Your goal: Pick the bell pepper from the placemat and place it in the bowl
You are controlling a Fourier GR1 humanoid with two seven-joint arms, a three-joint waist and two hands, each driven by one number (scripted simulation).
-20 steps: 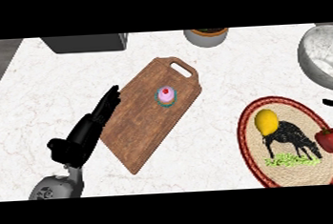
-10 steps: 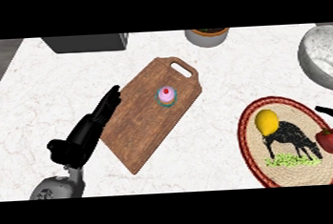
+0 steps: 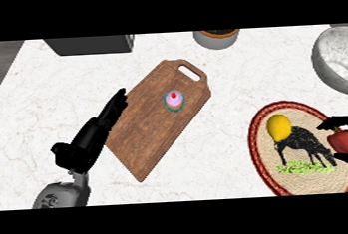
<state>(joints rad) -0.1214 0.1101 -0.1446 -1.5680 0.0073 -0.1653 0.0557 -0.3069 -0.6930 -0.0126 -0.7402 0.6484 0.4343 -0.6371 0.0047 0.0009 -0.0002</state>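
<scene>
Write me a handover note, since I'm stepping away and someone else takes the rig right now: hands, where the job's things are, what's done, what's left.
Left hand: open, fingers straight, resting along the left edge of the wooden cutting board, holding nothing.
Right hand: at the view's right edge, fingers open on either side of the red bell pepper.
The pepper sits at the right side of the round woven placemat, beside a yellow fruit; I cannot tell whether it is lifted yet.
The grey speckled bowl is at the upper right, beyond the placemat.
Done: the right hand has reached the pepper.
Left: close the hand on it, lift it clear if it isn't already, carry it up to the bowl, release it inside.
</scene>
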